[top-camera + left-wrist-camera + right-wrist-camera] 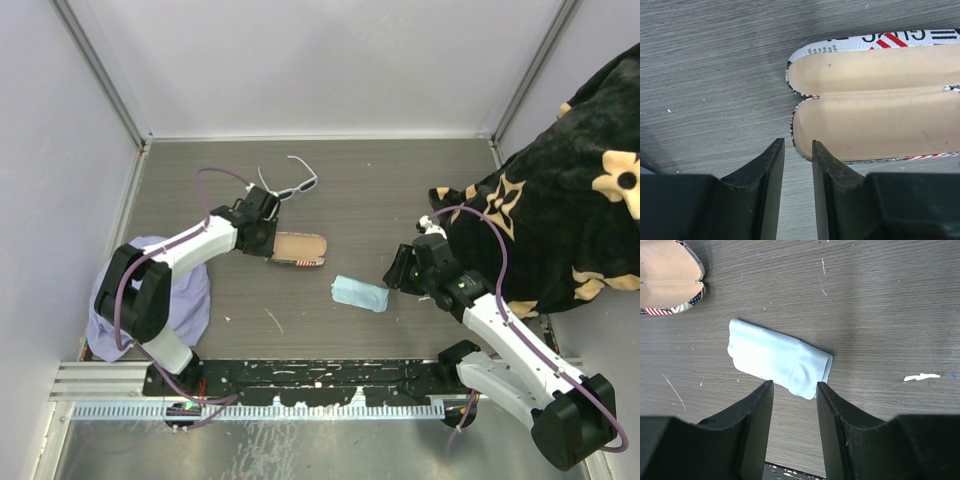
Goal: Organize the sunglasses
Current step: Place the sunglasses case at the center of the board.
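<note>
Sunglasses (300,186): white frame, dark lenses, lying on the grey wood-grain table (400,180) upper centre of the top view. Temple arms unfolded, pointing toward the top of the frame. Not visible in either wrist view.

Surroundings, top view:
- Open soft case (300,248) just below the sunglasses, tan lining facing up, apart from them.
- Left gripper (265,232) sits between the sunglasses and the case's left end, so its dark body crowds the frame's lower-left side.
- Folded light blue cloth (360,293) lower right of the case, separate from it.
- Lilac fabric (150,300) bunched at lower left under the left arm.
- Black blanket with cream flowers (570,200) fills the right edge, behind the right arm.

Writing: the left wrist view shows the case (875,120) with a printed outer rim, red stripes and large black letters cut off at the upper edge. They look like "GUE…", not certain. Small print at the rim's upper left is unreadable. The right wrist view shows stars and red-white stripes on the case (665,280) rim at upper left.

Fingers:
- Left gripper (797,145): narrow gap, bare table between the fingers (772,170), nothing held. Case end just ahead of the tips; contact cannot be told.
- Right gripper (795,386): moderate gap, nothing held. The cloth (775,357) lies just ahead, its near edge showing between the fingers (760,415).
- Right gripper (395,275) in the top view lies just right of the cloth.
</note>
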`<state>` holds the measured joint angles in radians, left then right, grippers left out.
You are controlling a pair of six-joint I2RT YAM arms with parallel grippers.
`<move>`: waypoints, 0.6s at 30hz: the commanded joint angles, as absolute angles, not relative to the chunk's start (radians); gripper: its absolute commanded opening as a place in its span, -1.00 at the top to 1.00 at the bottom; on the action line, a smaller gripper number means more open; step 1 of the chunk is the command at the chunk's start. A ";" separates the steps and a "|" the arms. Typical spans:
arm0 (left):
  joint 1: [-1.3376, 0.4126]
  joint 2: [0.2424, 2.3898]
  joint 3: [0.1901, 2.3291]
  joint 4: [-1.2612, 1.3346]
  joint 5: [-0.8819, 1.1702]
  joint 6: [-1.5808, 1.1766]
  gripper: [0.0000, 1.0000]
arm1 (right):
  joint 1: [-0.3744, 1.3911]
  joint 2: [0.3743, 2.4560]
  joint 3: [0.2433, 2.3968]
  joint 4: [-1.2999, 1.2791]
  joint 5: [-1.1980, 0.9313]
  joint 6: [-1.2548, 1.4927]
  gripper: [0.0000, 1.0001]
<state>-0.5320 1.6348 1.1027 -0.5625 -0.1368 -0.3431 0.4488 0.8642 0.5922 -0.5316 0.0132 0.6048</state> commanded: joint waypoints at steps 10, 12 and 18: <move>-0.542 1.572 1.083 -0.573 -0.134 -0.338 0.38 | 0.449 0.865 0.602 -0.493 0.005 0.609 0.08; -0.541 1.570 1.100 -0.581 -0.144 -0.337 0.36 | 0.449 0.866 0.601 -0.492 0.006 0.608 0.08; -0.541 1.521 1.195 -0.607 -0.190 -0.329 0.24 | 0.448 0.879 0.592 -0.483 0.035 0.613 0.07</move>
